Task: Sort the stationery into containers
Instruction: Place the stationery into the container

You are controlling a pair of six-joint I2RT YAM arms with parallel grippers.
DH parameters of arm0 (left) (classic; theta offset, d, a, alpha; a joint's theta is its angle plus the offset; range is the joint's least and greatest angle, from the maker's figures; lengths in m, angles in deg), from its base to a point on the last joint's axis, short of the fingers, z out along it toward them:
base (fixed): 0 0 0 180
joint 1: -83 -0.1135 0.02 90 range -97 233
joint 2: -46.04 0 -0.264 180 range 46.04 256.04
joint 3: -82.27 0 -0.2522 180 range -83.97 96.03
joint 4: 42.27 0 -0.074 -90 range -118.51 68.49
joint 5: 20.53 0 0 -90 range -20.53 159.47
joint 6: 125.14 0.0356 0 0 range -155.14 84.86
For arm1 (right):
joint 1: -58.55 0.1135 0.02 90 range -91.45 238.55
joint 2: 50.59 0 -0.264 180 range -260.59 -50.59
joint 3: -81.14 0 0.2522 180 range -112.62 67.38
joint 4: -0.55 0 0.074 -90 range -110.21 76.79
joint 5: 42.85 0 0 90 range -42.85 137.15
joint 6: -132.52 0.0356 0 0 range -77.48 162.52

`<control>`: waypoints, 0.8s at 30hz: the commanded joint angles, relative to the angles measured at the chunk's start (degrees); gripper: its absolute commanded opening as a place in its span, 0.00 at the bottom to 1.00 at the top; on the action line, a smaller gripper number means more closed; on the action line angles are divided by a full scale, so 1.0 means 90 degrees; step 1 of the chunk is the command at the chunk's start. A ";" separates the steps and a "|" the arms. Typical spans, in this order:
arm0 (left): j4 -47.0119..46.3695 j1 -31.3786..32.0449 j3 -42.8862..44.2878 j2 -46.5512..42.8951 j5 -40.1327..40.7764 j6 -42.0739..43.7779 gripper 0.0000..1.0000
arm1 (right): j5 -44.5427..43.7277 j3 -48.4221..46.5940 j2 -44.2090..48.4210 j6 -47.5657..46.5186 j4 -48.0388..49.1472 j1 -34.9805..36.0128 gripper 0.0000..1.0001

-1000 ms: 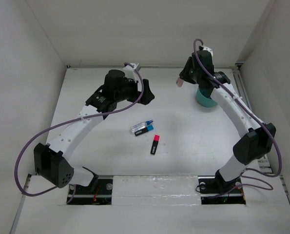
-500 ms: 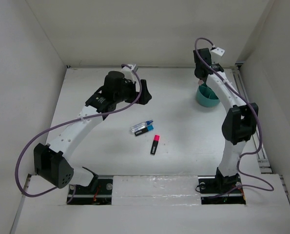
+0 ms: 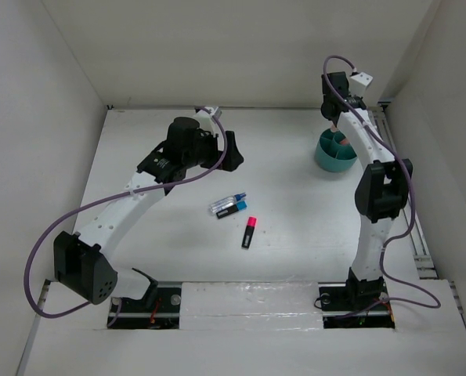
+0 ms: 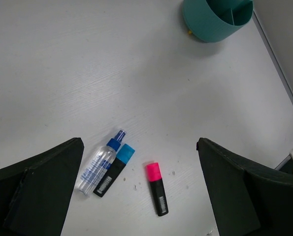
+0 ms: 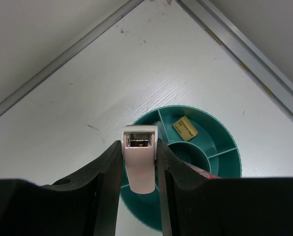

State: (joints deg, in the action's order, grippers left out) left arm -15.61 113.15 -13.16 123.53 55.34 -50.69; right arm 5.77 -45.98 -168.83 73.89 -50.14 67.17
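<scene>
The teal cup with inner dividers stands at the back right; it also shows in the left wrist view. My right gripper hangs over it, shut on a pale pinkish-white sharpener, just above the cup. A tan block and a pink pen lie inside. My left gripper is open and empty, high above a clear blue-capped tube, a blue-capped highlighter and a pink-capped highlighter lying mid-table.
White walls close in the table on three sides. A metal rail runs along the right edge behind the cup. The three loose items lie close together between the two arms.
My right arm has folded upright and carried the sharpener from left of the cup to over it. The left arm has barely moved.
</scene>
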 commanded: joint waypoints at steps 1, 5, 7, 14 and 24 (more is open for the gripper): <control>-0.0223 -0.0020 -0.0035 -0.0212 -0.0198 -0.0049 1.00 | 0.0018 -0.0314 -0.0085 -0.0127 0.0147 -0.0196 0.00; -0.0282 -0.0020 -0.0035 -0.0153 -0.0256 -0.0049 1.00 | 0.0242 -0.0314 -0.0144 -0.0264 0.0274 -0.0196 0.00; -0.0282 -0.0020 -0.0035 -0.0095 -0.0324 -0.0049 1.00 | 0.0320 -0.0314 -0.0222 -0.0331 0.0275 -0.0196 0.00; -0.0282 -0.0020 -0.0093 -0.0095 -0.0324 -0.0049 1.00 | 0.0613 -0.0188 -0.0281 -0.0332 0.0480 -0.0196 0.00; -0.0282 -0.0020 -0.0094 -0.0095 -0.0383 -0.0049 1.00 | 0.0595 -0.0275 -0.0436 -0.0273 0.0451 -0.0255 0.00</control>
State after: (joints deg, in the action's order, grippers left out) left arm -16.04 113.15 -13.67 123.53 52.96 -50.72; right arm 12.06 -46.20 -171.21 71.64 -48.35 65.29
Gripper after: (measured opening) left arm 0.997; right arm 0.364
